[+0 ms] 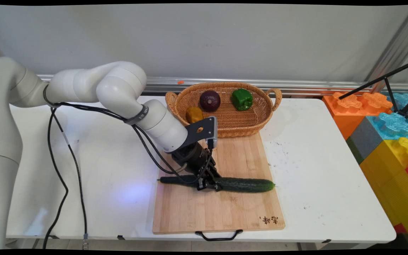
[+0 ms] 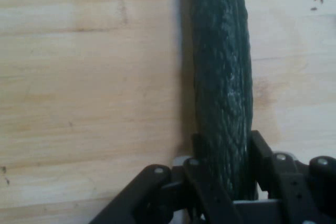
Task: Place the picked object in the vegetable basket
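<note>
Cucumber (image 1: 244,184) (image 2: 223,77): long, dark green, lying flat across wooden cutting board (image 1: 225,212), clamped between gripper (image 1: 209,185) (image 2: 223,182) fingers.

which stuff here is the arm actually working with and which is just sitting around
In play:
- gripper, fingers either side of the cucumber
- cucumber, lying on the board
- wooden cutting board

Lying about:
- wicker basket
- green pepper, in the basket
- purple onion, in the basket
- yellowish piece, in the basket
- coloured foam blocks beside the table

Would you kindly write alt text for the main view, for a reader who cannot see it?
A black gripper closes around a dark green cucumber lying flat on a wooden cutting board on a white table. Behind the board, a wicker basket holds a purple onion, a green pepper and a yellowish-brown vegetable.
</note>
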Robot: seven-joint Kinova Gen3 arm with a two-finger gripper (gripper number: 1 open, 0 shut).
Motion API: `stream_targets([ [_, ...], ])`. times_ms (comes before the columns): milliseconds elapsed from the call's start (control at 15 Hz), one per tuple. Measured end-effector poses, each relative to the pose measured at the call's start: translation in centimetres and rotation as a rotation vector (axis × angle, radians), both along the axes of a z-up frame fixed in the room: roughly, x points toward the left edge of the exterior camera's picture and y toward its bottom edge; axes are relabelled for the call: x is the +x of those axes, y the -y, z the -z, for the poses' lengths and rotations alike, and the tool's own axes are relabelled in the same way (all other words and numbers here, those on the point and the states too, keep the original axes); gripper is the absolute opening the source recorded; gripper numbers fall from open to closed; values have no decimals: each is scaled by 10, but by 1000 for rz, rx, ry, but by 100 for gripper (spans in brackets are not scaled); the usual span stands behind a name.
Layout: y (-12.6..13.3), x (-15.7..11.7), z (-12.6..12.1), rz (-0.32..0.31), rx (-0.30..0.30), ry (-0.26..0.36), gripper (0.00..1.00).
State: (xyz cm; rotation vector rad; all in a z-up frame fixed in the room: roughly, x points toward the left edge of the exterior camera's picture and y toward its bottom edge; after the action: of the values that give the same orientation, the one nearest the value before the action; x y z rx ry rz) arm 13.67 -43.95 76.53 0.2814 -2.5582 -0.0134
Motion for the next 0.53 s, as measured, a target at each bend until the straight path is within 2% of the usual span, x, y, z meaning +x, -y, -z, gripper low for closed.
stream_targets([
  [333, -4, 1, -22, 2, 4, -28, 0],
  [533, 2, 2, -53, 6, -56, -64, 0],
])
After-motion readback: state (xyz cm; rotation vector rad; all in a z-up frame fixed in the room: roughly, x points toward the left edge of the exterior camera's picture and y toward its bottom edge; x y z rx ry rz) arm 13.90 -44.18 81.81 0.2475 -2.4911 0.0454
